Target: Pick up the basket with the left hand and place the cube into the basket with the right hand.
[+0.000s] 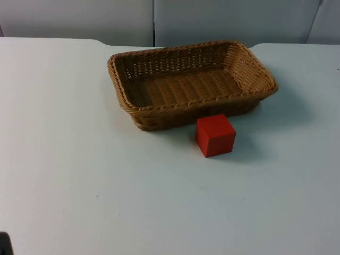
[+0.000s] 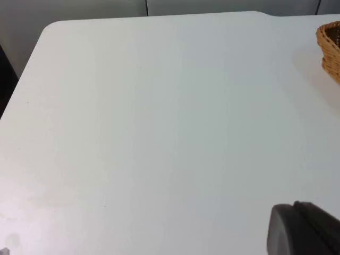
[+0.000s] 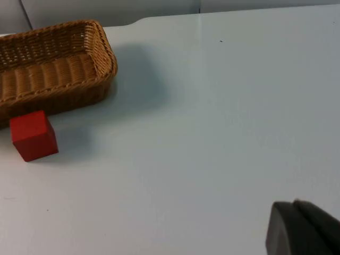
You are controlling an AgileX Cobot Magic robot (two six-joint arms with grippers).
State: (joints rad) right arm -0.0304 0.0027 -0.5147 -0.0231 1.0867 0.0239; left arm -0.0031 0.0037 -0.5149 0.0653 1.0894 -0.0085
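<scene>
Wicker basket (image 1: 192,85) sits on the table (image 1: 79,175), red cube (image 1: 215,135) apparently touching its front; fingers' opening indiscernible.

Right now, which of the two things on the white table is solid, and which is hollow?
The red cube is solid. The brown wicker basket, just behind it, is hollow, with an open top.

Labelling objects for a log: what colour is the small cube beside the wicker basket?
Red; the small cube shows best in the top view.
</scene>
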